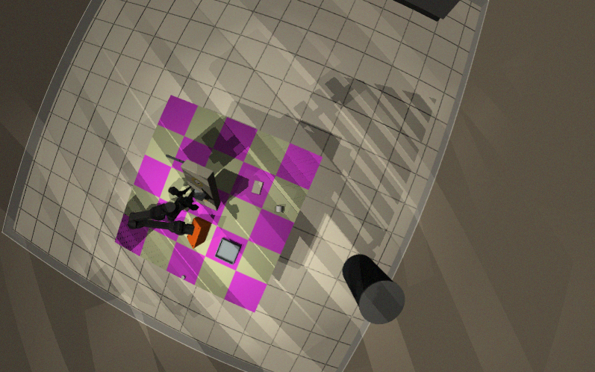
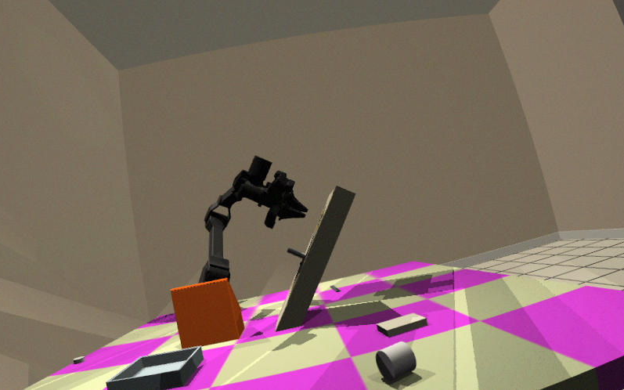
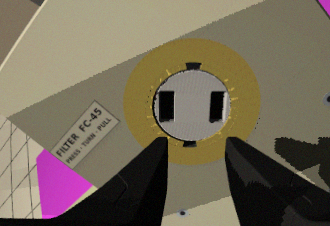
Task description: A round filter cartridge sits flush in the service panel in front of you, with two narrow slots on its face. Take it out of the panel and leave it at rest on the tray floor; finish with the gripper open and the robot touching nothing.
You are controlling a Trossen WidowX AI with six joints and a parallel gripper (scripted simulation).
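Note:
The round grey filter cartridge (image 3: 192,105) sits in a yellow ring on the tilted service panel (image 1: 204,172) (image 2: 321,251) (image 3: 125,43). Its two dark slots stand side by side in the wrist view; dark notches show above and below it. My gripper (image 3: 196,146) (image 2: 305,212) is partly open and empty, facing the panel a short way off its face. In the wrist view its fingertips appear just below the cartridge, spaced a little wider than the slots. The grey tray (image 1: 228,250) (image 2: 171,380) is empty.
A bar handle (image 2: 296,252) sticks out low on the panel. An orange block (image 1: 201,231) (image 2: 205,315) stands between arm and tray. A grey cylinder (image 1: 279,208) (image 2: 396,360), a cream block (image 1: 257,187) (image 2: 401,325) and a small disc (image 1: 183,277) (image 2: 78,359) lie on the table.

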